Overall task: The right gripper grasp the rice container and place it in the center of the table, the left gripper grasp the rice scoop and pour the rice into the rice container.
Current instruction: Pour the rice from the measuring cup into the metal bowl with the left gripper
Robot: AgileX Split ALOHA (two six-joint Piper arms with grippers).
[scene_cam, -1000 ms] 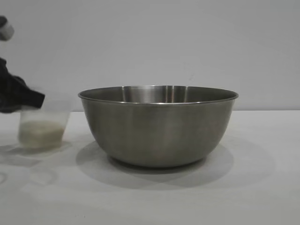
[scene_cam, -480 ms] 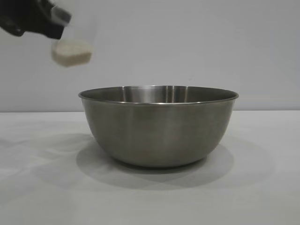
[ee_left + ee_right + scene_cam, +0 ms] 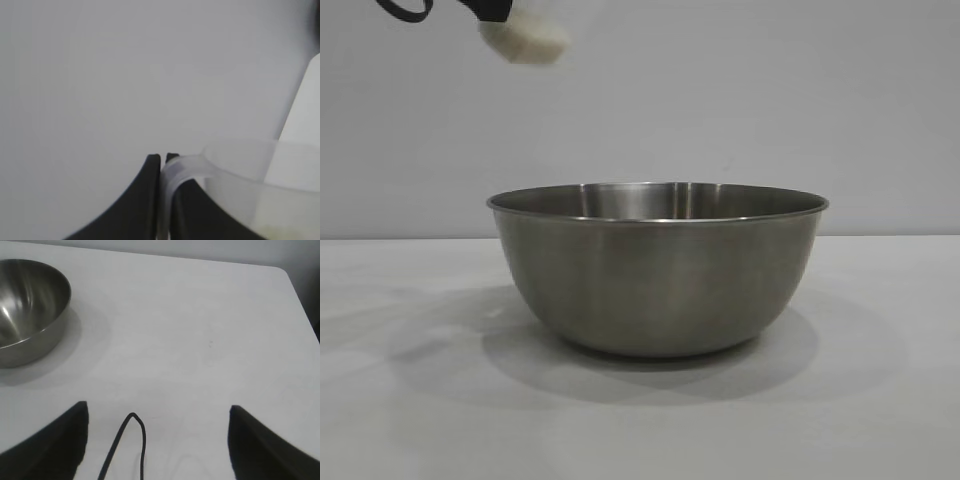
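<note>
Looks like lab test bench: bare white table, blank grey wall, no furnishings.

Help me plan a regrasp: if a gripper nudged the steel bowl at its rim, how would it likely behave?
The rice container is probably stiff, since it looks like steel. It narrows to a small base on the table, so a rim push may rock or slide it. Its smooth sides likely offer a slippery hold.

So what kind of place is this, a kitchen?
Probably not a real kitchen: more likely a robot test bench. There is only a bare white table and a plain wall, one steel rice container, and a left gripper holding a rice scoop up high.
</note>
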